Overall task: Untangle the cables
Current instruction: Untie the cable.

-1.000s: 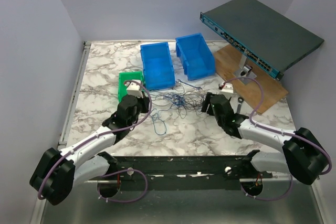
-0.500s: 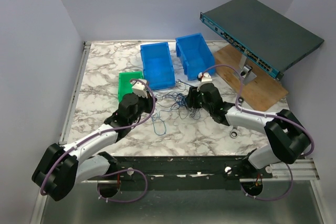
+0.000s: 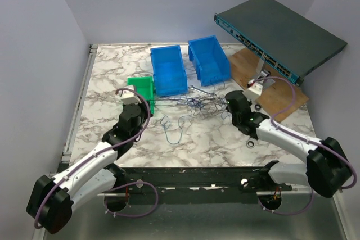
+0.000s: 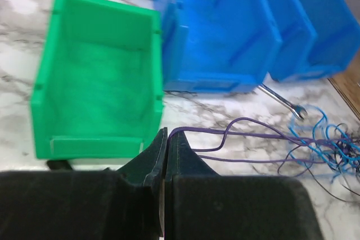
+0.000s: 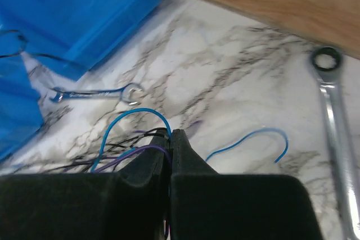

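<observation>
The left gripper [image 4: 166, 139] and right gripper [image 5: 170, 139] each pinch strands of the cables [image 3: 197, 103], whose tangle near the worktop [image 3: 107, 80] centre is too fine to separate.

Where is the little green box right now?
In the overhead view the green box sits left of centre on the marble table, beside the left-hand blue bin, just beyond the left pincer.

Green bin [image 3: 147, 85]: sitting on the marble table [image 3: 107, 77], just beside the left blue bin [image 3: 171, 87].
Right blue bin [image 3: 216, 74]: standing alongside its twin.
Small silver wrench [image 3: 201, 90]: lying in front of the blue bins.
Ratchet wrench [image 5: 336, 122]: lying near the wooden board [image 3: 289, 96].
Network switch [image 3: 281, 35]: sitting tilted above the board, with its far end raised.
</observation>
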Robot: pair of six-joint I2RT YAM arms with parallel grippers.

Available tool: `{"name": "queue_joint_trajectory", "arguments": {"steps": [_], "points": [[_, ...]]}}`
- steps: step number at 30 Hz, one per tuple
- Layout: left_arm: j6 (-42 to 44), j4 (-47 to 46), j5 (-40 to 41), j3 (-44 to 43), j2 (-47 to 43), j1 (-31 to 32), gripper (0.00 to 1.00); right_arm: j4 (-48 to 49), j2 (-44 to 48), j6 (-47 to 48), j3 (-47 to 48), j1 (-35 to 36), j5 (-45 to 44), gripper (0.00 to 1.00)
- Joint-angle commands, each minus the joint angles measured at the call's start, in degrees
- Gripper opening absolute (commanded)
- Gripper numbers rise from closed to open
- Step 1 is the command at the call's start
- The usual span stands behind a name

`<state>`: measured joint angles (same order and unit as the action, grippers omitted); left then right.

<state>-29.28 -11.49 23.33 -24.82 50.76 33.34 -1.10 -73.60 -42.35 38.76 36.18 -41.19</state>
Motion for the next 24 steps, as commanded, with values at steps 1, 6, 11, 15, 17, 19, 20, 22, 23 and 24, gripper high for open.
{"name": "queue_joint_trajectory", "arguments": {"steps": [1, 6, 11, 15, 17, 19, 20, 22, 23, 24], "points": [[-9.2, 13.5, 25.0, 1.4, -5.3, -2.8, 0.0, -14.1, 6.4, -14.4, -5.1, -5.3, -16.9, 0.01], [-13.9, 18.1, 31.2, 2.1, -8.6, -3.0, 0.0, -20.1, 14.0, -23.8, -9.1, -9.2, -18.8, 0.01], [-10.5, 13.3, 27.4, 3.6, -8.9, -3.1, 0.0, -22.5, 21.3, -26.0, -11.0, -9.8, -20.5, 0.01], [-2.2, 2.5, 17.1, 5.9, -8.5, -3.1, 0.0, -22.7, 25.1, -23.0, -10.6, -9.8, -21.0, 0.01], [0.4, -0.7, 10.8, 6.3, -8.3, -3.1, 0.0, -20.0, 26.7, -17.8, -10.4, -9.8, -18.7, 0.01], [3.9, -4.6, 3.8, 6.9, -8.2, -3.1, 0.0, -12.0, 28.7, -5.6, -10.9, -9.8, -9.1, 0.1], [5.3, -6.6, 0.0, 7.2, -8.0, -3.0, 0.0, -7.5, 29.6, 3.2, -11.5, -9.9, 0.1, 0.27], [7.0, -9.6, -6.1, 7.6, -7.6, -3.0, 0.0, 3.2, 30.9, 13.7, -13.5, -9.8, 22.3, 0.63], [7.2, -10.4, -8.0, 7.7, -7.4, -3.0, 0.0, 6.8, 30.7, 14.9, -14.3, -9.8, 32.0, 0.75], [7.5, -10.8, -9.0, 7.6, -7.1, -3.0, 0.0, 8.4, 29.8, 15.0, -14.0, -9.8, 37.3, 0.8]]}}
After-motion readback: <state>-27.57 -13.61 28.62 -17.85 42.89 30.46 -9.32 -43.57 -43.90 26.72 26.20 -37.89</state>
